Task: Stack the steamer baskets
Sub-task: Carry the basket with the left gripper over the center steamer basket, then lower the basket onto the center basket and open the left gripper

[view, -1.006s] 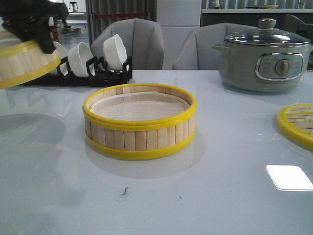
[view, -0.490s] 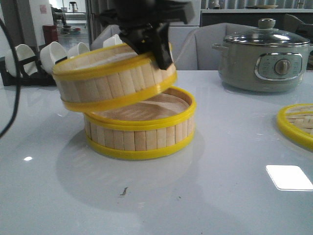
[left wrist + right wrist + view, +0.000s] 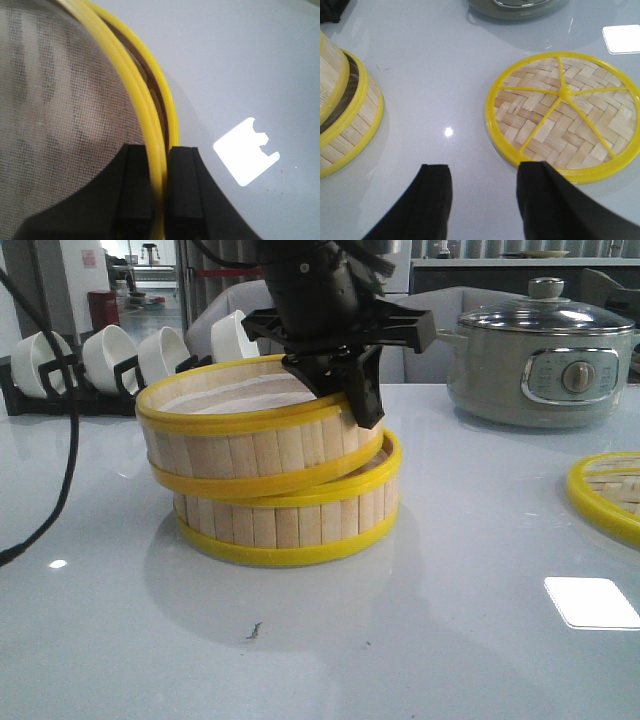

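Since a half-second ago the upper steamer basket (image 3: 255, 430) has dropped onto the lower steamer basket (image 3: 290, 515), resting tilted and offset leftward, so it isn't seated. The left gripper (image 3: 160, 192) pinches its rim wall, clamped for control. The right gripper (image 3: 482, 200) hangs open, empty, near the woven lid (image 3: 562, 112).

Left gripper (image 3: 159, 200) pointing down, fingers clamped on a basket rim (image 3: 150, 125), right gripper (image 3: 482, 200) partly open above the table
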You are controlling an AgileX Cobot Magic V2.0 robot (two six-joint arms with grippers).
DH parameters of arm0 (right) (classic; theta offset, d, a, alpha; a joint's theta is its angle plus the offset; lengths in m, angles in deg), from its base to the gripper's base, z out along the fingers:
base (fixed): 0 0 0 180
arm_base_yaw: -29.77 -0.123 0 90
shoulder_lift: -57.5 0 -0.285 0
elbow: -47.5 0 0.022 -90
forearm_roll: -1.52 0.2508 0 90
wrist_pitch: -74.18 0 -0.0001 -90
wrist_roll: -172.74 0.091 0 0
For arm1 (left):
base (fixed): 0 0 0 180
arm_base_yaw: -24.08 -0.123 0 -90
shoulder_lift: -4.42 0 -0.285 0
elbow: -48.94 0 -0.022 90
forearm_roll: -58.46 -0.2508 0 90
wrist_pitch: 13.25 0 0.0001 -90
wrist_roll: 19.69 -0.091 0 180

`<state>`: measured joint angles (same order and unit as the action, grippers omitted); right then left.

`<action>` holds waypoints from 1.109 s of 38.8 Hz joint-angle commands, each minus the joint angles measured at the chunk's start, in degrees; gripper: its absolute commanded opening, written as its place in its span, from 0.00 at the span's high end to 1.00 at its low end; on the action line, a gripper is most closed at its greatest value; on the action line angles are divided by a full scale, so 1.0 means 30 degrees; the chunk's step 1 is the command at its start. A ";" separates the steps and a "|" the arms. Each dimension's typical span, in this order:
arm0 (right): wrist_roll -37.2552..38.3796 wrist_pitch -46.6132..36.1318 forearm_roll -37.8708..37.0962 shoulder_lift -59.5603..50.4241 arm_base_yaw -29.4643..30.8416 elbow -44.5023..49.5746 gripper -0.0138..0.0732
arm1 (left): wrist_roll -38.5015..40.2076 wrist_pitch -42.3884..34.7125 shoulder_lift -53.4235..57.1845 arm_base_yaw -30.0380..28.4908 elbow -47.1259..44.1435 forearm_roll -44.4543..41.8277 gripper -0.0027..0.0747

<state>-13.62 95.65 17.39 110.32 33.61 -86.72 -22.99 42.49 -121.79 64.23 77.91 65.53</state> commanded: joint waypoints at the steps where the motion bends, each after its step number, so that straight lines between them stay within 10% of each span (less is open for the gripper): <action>1: -0.0126 -0.1495 0.0051 -0.0019 0.0023 -0.0654 0.36 | -0.0123 -0.1249 0.1122 0.0148 0.0670 0.0198 0.85; 43: -0.0126 -0.1518 0.0051 -0.0019 0.0023 -0.0654 0.36 | -0.0123 -0.2790 0.0878 0.0189 0.0670 0.2474 0.85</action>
<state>-13.62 95.65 17.39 110.32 33.61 -86.72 -22.99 38.63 -122.78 64.28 77.91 70.18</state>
